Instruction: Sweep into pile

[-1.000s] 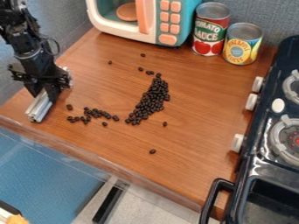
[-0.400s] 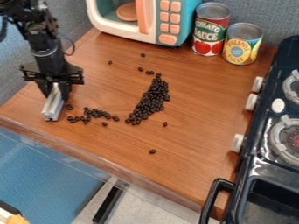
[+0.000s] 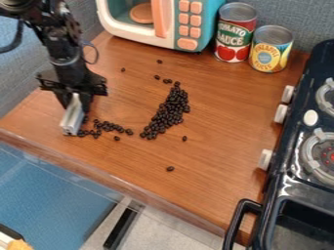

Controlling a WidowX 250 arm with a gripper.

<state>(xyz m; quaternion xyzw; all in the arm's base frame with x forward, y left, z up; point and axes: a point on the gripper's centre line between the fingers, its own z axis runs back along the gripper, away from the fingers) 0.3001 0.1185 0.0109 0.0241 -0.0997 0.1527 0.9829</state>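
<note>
a black robot arm (image 3: 55,36), on view here in the room, shows blocky joints with glossy highlights and a rounded, barrel-like lower section (image 3: 70,68). a thick dark cable (image 3: 14,47) curves off 1 side, a thinner cable (image 3: 97,54) loops off the other. the black gripper (image 3: 75,104) has a broad crosspiece (image 3: 94,88) with uneven edges.

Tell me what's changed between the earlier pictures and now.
The tool and the metal bar it grips moved rightward in the picture, bringing the bar to the left end of the small bean trail. Nothing was released. The larger bean heap and toy microwave stayed put.
</note>
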